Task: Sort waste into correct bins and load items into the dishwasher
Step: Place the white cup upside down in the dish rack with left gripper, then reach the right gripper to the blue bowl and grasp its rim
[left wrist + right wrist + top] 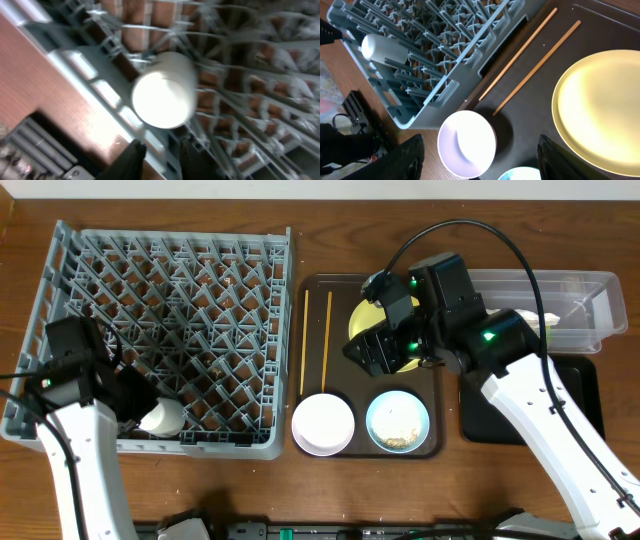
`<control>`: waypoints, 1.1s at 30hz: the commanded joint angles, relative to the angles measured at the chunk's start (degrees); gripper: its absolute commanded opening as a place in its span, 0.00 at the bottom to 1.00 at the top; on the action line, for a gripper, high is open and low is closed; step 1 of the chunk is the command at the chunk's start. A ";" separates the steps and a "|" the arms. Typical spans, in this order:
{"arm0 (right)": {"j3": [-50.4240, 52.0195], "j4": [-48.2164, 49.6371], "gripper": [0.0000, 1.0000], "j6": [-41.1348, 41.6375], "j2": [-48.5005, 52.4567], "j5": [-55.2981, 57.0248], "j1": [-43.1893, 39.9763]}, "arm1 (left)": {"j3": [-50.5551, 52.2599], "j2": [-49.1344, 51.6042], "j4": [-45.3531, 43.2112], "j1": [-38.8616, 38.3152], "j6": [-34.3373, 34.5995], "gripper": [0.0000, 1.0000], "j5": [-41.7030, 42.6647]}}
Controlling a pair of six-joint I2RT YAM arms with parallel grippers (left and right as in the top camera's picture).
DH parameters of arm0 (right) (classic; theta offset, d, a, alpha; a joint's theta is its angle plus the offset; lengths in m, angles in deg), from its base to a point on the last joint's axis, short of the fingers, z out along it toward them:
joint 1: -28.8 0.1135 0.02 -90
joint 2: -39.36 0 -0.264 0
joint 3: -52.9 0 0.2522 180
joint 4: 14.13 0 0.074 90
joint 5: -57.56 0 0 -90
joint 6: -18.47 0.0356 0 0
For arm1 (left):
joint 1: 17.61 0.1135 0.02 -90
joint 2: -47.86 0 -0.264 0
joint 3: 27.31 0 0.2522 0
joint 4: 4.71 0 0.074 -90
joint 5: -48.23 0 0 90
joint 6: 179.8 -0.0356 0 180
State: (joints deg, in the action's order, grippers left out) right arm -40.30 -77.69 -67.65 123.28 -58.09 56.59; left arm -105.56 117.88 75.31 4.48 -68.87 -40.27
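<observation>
Right gripper (482,159) is held spread wide over the yellow plate (600,105) — left gripper (162,161) is seen parted, empty, near a white cup (162,94) laid in the rack (260,85).

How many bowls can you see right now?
2. A white bowl sits at the brown tray's lower left corner in the overhead view; a blue bowl holding crumbs sits just right of it. The right arm hides some tray.

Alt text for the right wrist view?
Open right gripper frames a white bowl on a dark tray, with a yellow plate to the right. Two chopsticks lie on the tray beside the grey rack, which holds a white cup.
</observation>
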 commanded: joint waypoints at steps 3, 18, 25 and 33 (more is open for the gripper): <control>-0.42 1.77 0.71 1.79 -0.76 0.57 0.79 | -1.31 -3.32 -2.19 -4.68 -13.38 0.38 21.03; -0.42 -5.05 0.63 16.87 10.36 12.31 1.31 | -1.22 -5.31 -9.66 -27.80 -19.78 0.48 28.50; -0.42 -7.48 0.60 17.59 12.48 13.64 1.31 | -1.18 -2.89 -9.86 -32.41 -19.37 0.48 28.48; -0.02 -14.14 0.52 21.79 12.52 14.86 1.90 | -1.09 1.22 -11.34 -36.15 -19.37 0.49 28.46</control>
State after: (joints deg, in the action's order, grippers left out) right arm -40.30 -90.89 -49.55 135.47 -44.78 57.79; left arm -105.60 117.95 64.47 -30.86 -87.30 -11.71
